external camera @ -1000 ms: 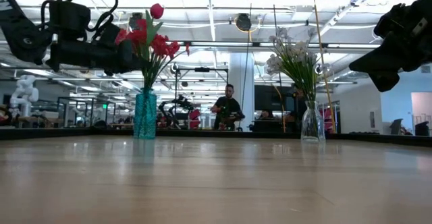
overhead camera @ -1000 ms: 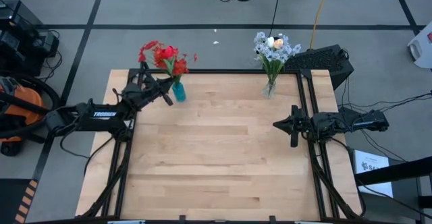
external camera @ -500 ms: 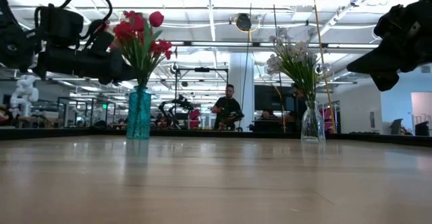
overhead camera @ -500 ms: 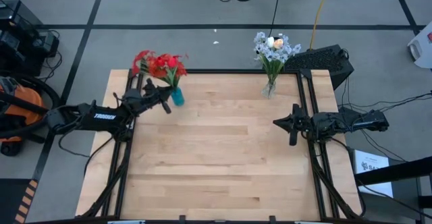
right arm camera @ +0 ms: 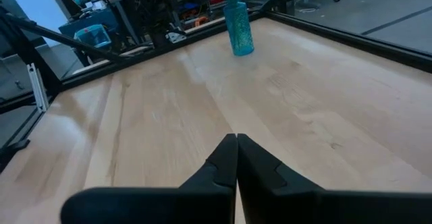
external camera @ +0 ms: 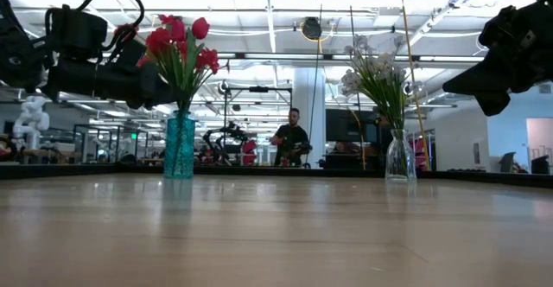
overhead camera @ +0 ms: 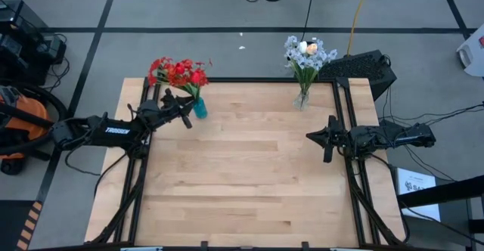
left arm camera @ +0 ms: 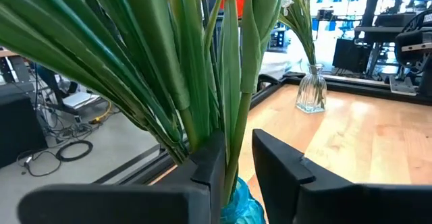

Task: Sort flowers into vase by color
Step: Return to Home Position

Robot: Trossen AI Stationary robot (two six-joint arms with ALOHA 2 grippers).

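A teal-blue vase stands on its base near the table's far left corner. It holds a bunch of red flowers on green stems. My left gripper is at those stems just above the vase's mouth, slightly open, with one green stem in the narrow gap. A clear glass vase with white and pale bluish flowers stands near the far right corner. My right gripper is shut and hovers over the table's right side. My left gripper comes level from the table's left side, its fingers on either side of one green stem just above the teal vase's mouth. The stem lies close against one finger and a slit shows beside the other; I cannot tell whether it touches.
The middle and near parts of the wooden table are bare. Black rails frame its edges. A dark keyboard-like object sits beyond the far right corner. A person stands in the room behind.
My left gripper drew back a little toward the table's left and near edges. The red bunch swung with it, slightly left. The teal vase slid slightly the same way. In the last half second hardly anything moved.
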